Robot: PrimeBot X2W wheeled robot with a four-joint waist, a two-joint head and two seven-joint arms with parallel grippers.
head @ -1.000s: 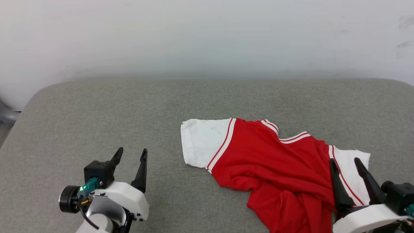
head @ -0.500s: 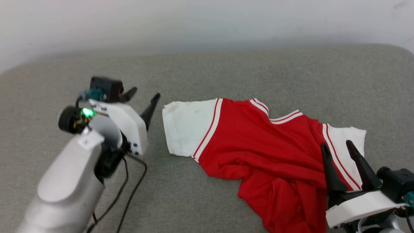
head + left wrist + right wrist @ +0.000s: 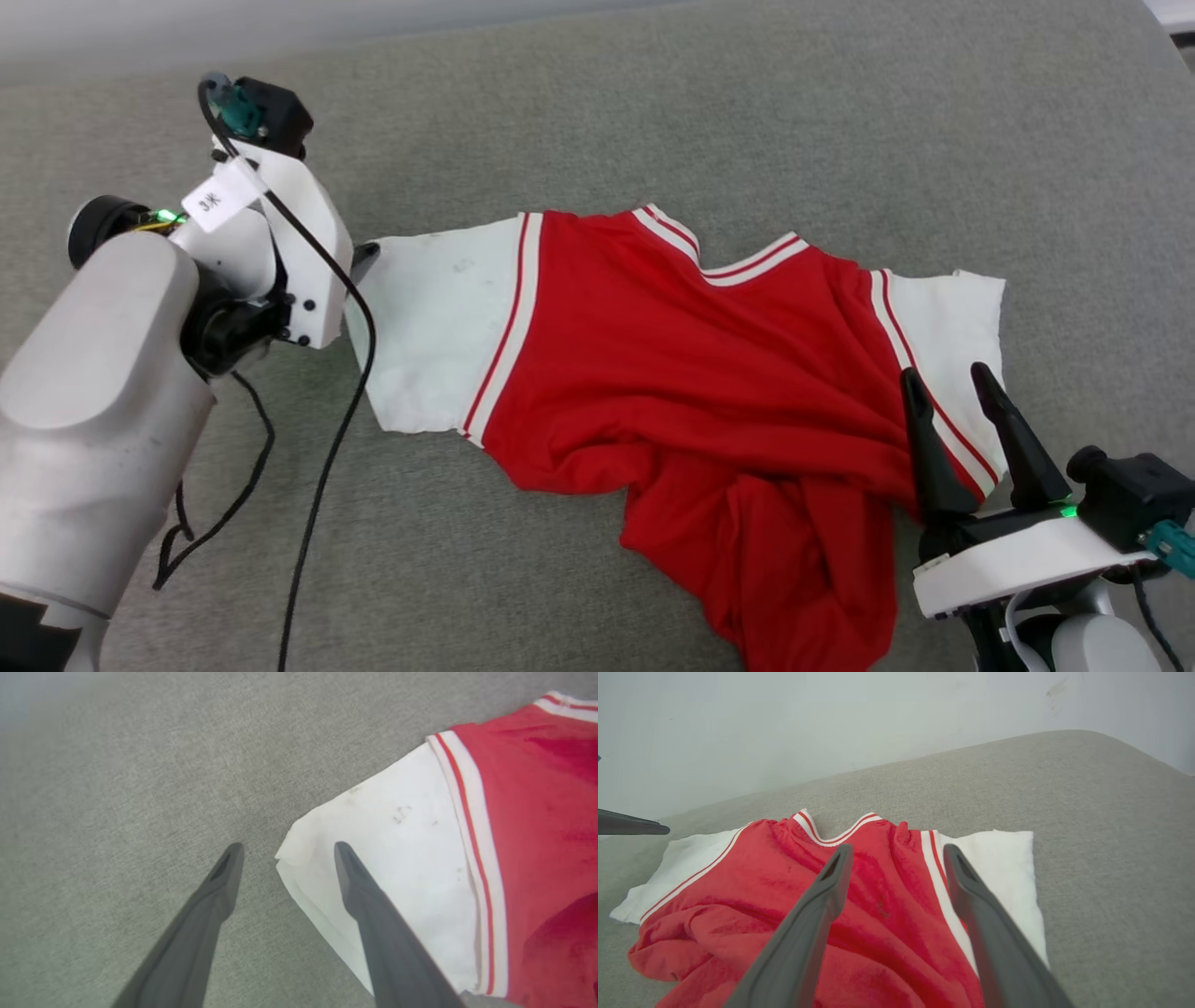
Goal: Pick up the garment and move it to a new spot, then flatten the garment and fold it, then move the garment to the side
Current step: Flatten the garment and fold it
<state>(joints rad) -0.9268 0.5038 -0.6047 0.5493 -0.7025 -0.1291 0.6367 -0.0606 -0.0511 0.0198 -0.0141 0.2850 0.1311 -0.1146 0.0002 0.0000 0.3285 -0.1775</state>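
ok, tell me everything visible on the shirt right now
The shirt is red soft fabric with white short sleeves and striped trim at neck and sleeve seams. It lies on the grey cushion, neck end far from the robot, lower part bunched in folds, faint marks on one sleeve. The open left gripper straddles that sleeve's corner; the open right gripper is over the other sleeve seam; contact unclear.

Open grey cushion (image 3: pixel 653 112) all around the garment (image 3: pixel 700 373), black cable (image 3: pixel 322 467) trailing beside one white sleeve
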